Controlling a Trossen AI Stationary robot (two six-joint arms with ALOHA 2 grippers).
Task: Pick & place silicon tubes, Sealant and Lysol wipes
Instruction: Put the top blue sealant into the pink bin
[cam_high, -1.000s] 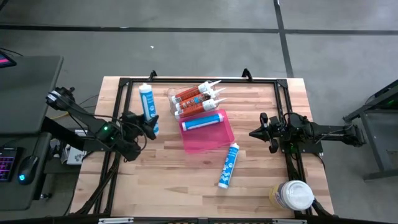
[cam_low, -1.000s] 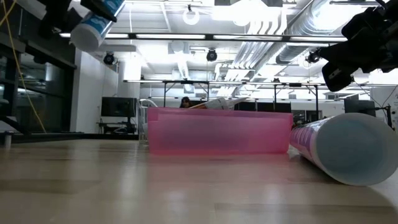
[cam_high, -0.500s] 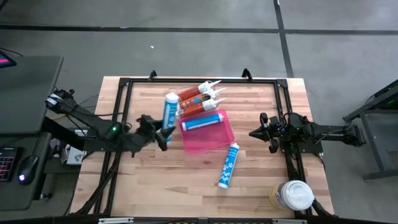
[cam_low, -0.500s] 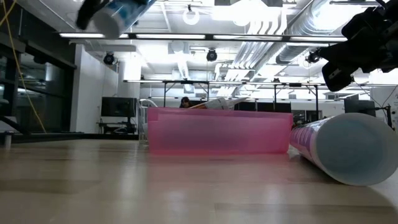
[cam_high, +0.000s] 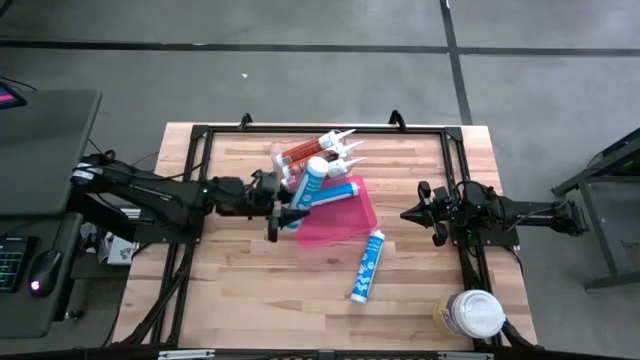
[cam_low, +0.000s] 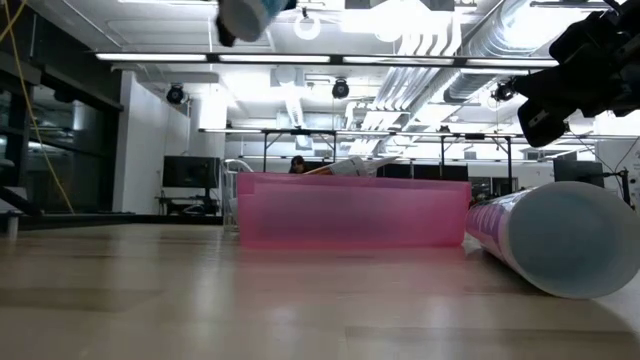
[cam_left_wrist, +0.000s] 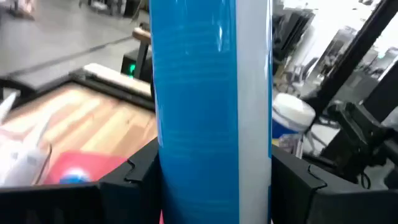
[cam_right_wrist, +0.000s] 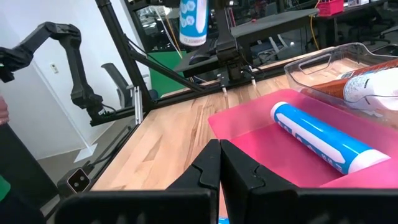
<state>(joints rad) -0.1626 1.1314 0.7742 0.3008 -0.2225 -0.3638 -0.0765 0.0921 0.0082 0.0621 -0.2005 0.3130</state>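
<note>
The left gripper (cam_high: 290, 212) clamps a smooth cylindrical blue-and-white tube (cam_high: 310, 183) by its lower body, holding it above the left edge of the pink tray (cam_high: 352, 222); a second ago it held the tube over the left part of the surface (cam_high: 250, 280), so it has carried it rightward toward the tray. The tray is translucent pink plastic with low walls, lying near the middle of the pale planked wooden surface, and a second blue-and-white tube (cam_high: 327, 194) rests flat inside it. Touching the tray's far edge, a clear plastic bin (cam_high: 277, 152) holds red-and-white cartridges (cam_high: 312, 159) with tapered white nozzles. A third blue tube (cam_high: 367, 265) lies on the bare wood between the tray and the near edge. The Lysol wipes (cam_high: 470, 313), a fat round canister with a wide white lid, stand at the near right corner, well apart from the rest. The right gripper (cam_high: 408, 214) hovers with fingers pressed together and empty by the right edge, unmoved. Open wood lies along the near edge and left side.
</note>
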